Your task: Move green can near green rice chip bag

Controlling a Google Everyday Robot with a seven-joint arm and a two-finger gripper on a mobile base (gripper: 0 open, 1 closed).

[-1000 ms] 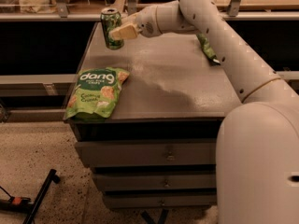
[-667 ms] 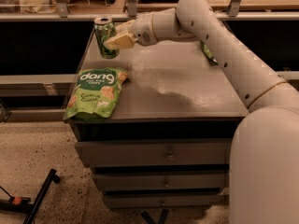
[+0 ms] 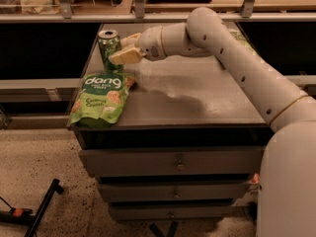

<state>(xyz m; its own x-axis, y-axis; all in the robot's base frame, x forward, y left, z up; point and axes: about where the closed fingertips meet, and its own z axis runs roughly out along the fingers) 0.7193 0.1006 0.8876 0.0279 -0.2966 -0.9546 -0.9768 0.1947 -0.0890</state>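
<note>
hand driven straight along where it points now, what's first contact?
The hand points image-left and grips the green can, so that comes first. Beyond it the line seems to leave the table freely; the green rice chip bag lies nearer the camera, depth unclear.

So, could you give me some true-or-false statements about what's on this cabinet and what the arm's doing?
1. The gripper is closed on the green can. True.
2. The green can lies on its side. False: it is upright, silver top up.
3. The green rice chip bag lies flat at the cabinet top's front left corner. True.
4. The can is at the cabinet's right edge. False: it is at the left, just beyond the bag.
5. The drawers stand open. False: all look shut.
</note>
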